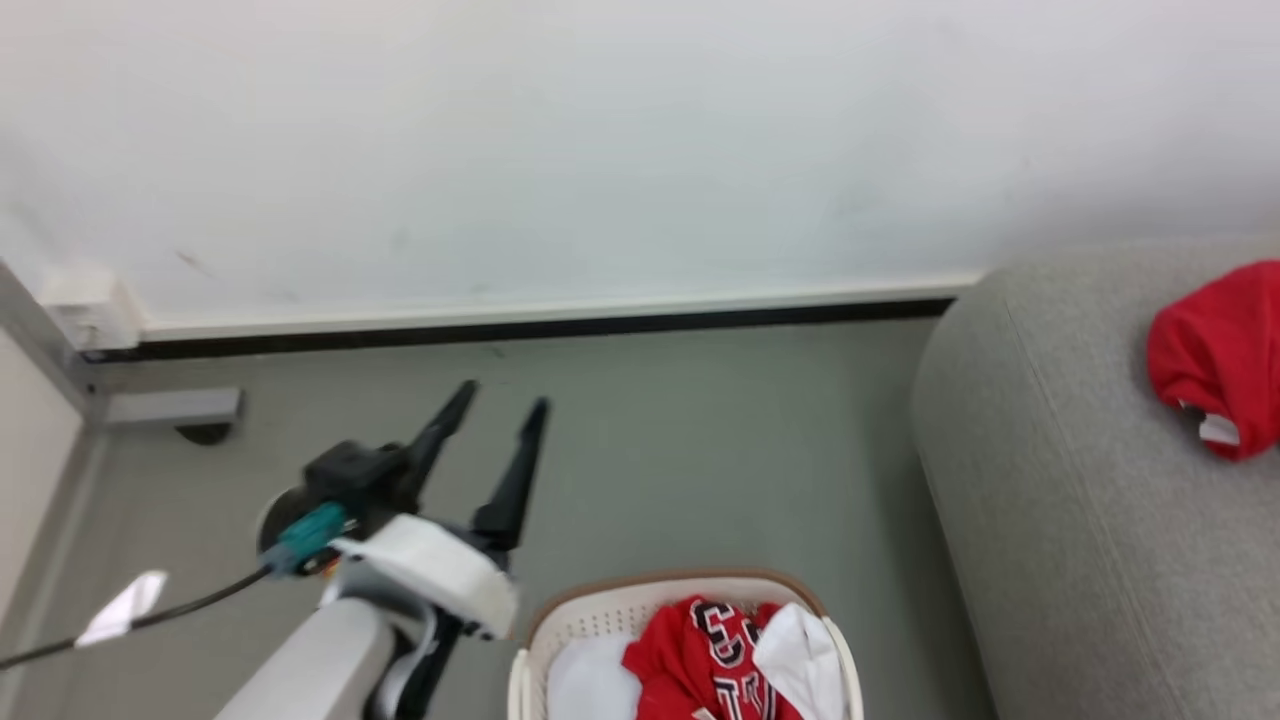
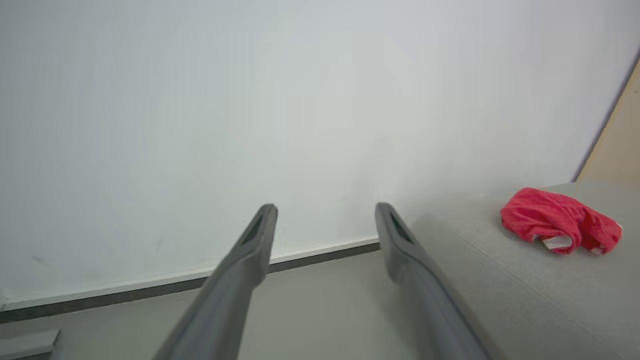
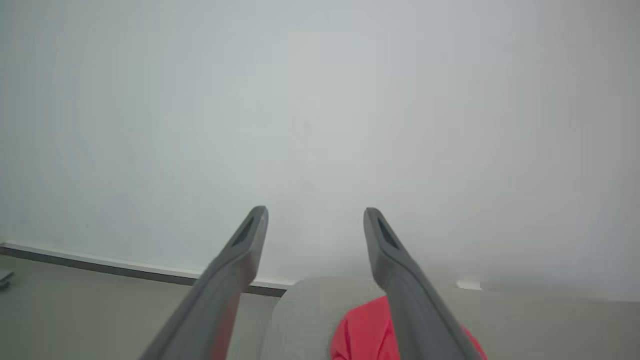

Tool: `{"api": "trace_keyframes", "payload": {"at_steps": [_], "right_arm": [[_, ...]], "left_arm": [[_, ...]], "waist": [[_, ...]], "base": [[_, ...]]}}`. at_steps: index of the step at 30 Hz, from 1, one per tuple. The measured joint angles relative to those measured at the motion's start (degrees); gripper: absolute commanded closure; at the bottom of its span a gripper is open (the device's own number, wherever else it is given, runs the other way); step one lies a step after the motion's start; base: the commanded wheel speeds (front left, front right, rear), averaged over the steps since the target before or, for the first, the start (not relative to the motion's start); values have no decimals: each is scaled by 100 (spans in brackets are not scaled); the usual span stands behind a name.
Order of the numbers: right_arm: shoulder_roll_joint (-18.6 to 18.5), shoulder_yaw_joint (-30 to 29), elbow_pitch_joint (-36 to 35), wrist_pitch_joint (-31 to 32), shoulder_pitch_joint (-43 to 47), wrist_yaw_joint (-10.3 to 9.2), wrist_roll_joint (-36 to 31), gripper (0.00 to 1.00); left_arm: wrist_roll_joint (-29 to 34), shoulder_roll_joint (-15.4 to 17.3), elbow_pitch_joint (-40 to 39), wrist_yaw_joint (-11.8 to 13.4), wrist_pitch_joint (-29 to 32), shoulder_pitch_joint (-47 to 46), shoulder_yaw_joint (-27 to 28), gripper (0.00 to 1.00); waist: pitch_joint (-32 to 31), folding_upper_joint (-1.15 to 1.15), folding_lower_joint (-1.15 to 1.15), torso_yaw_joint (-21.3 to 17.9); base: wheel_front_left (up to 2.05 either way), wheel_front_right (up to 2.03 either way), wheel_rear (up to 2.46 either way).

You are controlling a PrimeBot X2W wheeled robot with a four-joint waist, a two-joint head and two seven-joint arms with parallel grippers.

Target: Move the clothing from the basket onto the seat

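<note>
The grey seat (image 1: pixel 1080 520) is seen at the right, with one red garment (image 1: pixel 1215 350) laid on it. More clothing (image 1: pixel 700 650) is found in the basket (image 1: pixel 585 612) on the floor (image 1: pixel 680 430). The left gripper (image 1: pixel 504 394) and the right gripper (image 3: pixel 315 212) are spread apart, nothing gripped.

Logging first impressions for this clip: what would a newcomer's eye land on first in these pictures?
The crumpled red garment lying on the grey sofa at the right stands out most against the pale surroundings. Next comes the basket at the bottom centre, holding a red numbered jersey and white cloth. The left tool hangs open and empty over the floor, left of the basket.
</note>
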Motion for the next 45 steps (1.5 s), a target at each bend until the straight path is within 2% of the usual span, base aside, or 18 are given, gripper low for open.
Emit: {"api": "trace_keyframes", "payload": {"at_steps": [3, 7, 12, 18, 26, 29, 34, 45], "right_arm": [[347, -289, -332, -302, 564, 0, -37, 0], [906, -638, -594, -695, 1467, 1, -296, 0], [1762, -967, -881, -1241, 2497, 0, -626, 0], [2451, -1346, -1013, -1766, 3294, -5, -835, 0], [3114, -1380, -1308, -1842, 3635, 0, -1491, 0], [3298, -1376, -1365, -1842, 3663, 1, -1649, 0], [3388, -1307, -1356, -1842, 3655, 1, -1785, 0], [3296, -1202, -1263, -1842, 3608, 1, -1784, 0]], "left_arm": [[2, 121, -160, 178, 0, 387, 411, 0], [126, 127, -410, 386, 0, 1017, 966, 0], [401, -101, -758, 456, 0, 1711, 1734, 0], [857, -515, -1004, 80, 0, 2288, 2416, 0], [1472, -1180, -950, -400, 0, 2881, 3105, 0], [1625, -1313, -901, -579, 0, 2938, 3300, 0], [1830, -1458, -787, -789, 0, 2964, 3549, 0], [2023, -1571, -691, -992, 0, 2956, 3737, 0]], "waist": [[-155, 0, 0, 185], [-256, 0, 0, 425], [-313, 0, 1, 650], [-324, 0, 2, 793], [-329, 0, 3, 611], [-316, 0, 3, 570], [-323, 0, 3, 509], [-359, 0, 3, 412]], "base": [[0, 0, 0], [0, 0, 0], [0, 0, 0], [0, 0, 0], [0, 0, 0], [0, 0, 0], [0, 0, 0], [0, 0, 0]]}}
